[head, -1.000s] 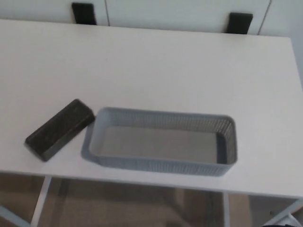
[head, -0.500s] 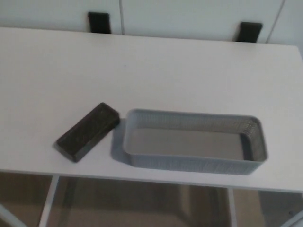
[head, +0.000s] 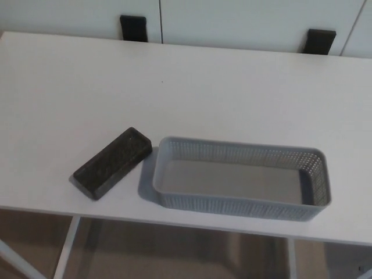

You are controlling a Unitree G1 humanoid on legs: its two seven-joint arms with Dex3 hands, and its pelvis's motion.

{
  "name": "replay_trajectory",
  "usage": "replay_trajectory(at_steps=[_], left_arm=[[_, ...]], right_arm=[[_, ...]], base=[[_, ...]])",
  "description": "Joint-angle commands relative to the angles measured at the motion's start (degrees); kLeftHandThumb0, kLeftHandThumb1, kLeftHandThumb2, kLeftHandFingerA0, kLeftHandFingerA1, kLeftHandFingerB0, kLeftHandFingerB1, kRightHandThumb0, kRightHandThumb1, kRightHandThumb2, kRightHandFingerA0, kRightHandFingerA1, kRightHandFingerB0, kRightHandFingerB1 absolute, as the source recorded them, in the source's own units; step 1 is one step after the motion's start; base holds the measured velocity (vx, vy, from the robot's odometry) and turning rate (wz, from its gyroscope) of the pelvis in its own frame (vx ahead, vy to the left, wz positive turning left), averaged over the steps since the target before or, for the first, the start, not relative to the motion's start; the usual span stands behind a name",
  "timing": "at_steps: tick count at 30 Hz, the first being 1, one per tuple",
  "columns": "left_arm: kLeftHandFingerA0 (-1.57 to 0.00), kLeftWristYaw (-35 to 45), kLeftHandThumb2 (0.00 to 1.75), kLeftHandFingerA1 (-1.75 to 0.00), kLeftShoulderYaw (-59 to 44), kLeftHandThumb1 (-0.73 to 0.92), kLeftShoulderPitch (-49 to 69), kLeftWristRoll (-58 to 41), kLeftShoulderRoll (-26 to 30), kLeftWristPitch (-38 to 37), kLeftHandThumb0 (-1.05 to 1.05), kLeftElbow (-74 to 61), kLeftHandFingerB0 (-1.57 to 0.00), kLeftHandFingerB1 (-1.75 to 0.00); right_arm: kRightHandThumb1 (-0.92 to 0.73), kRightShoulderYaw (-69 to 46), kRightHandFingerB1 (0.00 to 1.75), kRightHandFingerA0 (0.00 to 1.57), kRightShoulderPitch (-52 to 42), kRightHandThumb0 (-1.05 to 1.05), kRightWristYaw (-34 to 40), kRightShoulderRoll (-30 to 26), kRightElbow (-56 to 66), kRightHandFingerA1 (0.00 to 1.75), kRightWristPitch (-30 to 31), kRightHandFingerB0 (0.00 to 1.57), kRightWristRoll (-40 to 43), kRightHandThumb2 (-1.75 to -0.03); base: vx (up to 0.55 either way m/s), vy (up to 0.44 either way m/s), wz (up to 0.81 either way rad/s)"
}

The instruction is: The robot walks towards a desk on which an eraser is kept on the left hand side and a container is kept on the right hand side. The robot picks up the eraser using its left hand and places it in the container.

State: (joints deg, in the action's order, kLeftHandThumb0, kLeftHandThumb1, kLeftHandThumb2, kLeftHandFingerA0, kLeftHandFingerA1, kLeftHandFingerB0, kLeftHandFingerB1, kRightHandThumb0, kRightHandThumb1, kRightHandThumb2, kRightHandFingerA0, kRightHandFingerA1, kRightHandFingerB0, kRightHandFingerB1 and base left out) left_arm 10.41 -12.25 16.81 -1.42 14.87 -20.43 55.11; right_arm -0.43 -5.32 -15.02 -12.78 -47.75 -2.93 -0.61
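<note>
A dark, long eraser (head: 113, 162) lies flat and slanted on the white desk (head: 174, 87), near the front edge on the left. Just to its right stands a grey mesh container (head: 242, 179), long and shallow, with nothing inside it. A narrow gap separates the eraser's upper end from the container's left wall. Neither of my hands shows in the head view.
Two black brackets (head: 133, 28) (head: 321, 40) sit against the white wall behind the desk's far edge. Below the front edge I see the desk's white legs (head: 65, 247) and a brown floor.
The whole picture has shifted to the right, so the camera has moved; the eraser and container keep the same places relative to each other on the desk.
</note>
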Motion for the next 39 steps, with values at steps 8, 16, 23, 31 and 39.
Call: replay_trajectory(at_steps=[8, 16, 23, 31, 39], left_arm=[[-0.48, -0.65, 0.58, -0.45, 0.68, 0.59, 0.14, 0.27, 0.19, -2.17, -0.44, -0.55, -0.41, -0.33], [-0.39, 4.40, 0.59, -0.37, 7.85, 0.60, 10.79, 3.54, 0.68, -7.33, -0.67, -23.74, -0.25, -0.32], [-0.33, 23.08, 0.59, -0.31, 16.09, 0.62, 22.89, -4.74, 13.11, -6.42, -0.75, -58.93, -0.25, -0.30], [-0.23, 41.93, 0.61, -0.29, 13.04, 0.67, 26.28, -27.69, 35.31, -2.66, -0.86, -91.95, -0.21, -0.29], [-0.48, 32.08, 1.23, -0.60, 3.31, 0.83, 22.07, -39.13, 25.83, -32.64, -0.92, -94.73, -0.34, -0.47]], right_arm=[[-0.59, 0.21, 0.48, 0.68, 0.46, -0.43, -0.73, -1.25, 1.67, 0.53, 1.66, 0.53, -0.51, -0.57], [-0.58, -0.16, 0.48, 0.67, 0.23, -0.38, -1.65, -1.18, 1.37, 0.54, 0.81, 0.52, 0.18, -0.56], [-0.59, 0.30, 0.47, 0.67, 0.30, -0.37, -1.24, -1.01, 1.35, 0.53, 0.38, 0.51, -0.36, -0.57], [-0.59, 0.37, 0.47, 0.67, 0.07, -0.36, -1.64, -1.08, 2.84, 0.53, 1.40, 0.50, -0.19, -0.57], [-0.58, 0.48, 0.47, 0.67, 0.85, -0.38, -1.81, -1.15, 2.43, 0.52, 1.24, 0.51, -0.27, -0.56]], base=[[0.00, 0.000, 0.00], [0.00, 0.000, 0.00], [0.00, 0.000, 0.00], [0.00, 0.000, 0.00], [0.00, 0.000, 0.00]])
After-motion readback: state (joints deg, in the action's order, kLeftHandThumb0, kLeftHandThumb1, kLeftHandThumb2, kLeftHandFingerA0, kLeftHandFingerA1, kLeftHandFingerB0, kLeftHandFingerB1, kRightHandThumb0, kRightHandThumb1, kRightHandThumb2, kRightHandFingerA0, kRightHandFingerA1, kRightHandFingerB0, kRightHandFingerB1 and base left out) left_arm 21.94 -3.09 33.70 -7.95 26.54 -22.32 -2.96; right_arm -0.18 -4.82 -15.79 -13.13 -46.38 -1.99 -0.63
